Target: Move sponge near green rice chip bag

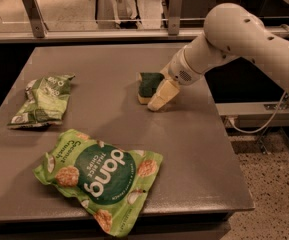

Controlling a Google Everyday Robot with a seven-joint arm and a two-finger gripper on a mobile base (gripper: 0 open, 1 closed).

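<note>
The sponge, dark green on top with a pale yellow base, lies on the grey table right of centre. My gripper comes in from the right on a white arm and sits low at the sponge's right side, touching or nearly touching it. The green rice chip bag, light green with a dark green "dang" circle, lies flat near the table's front edge, well in front and to the left of the sponge.
A smaller green-and-white bag lies at the table's left side. A rail with metal posts runs behind the table. The table's right edge drops to a speckled floor with a white cable.
</note>
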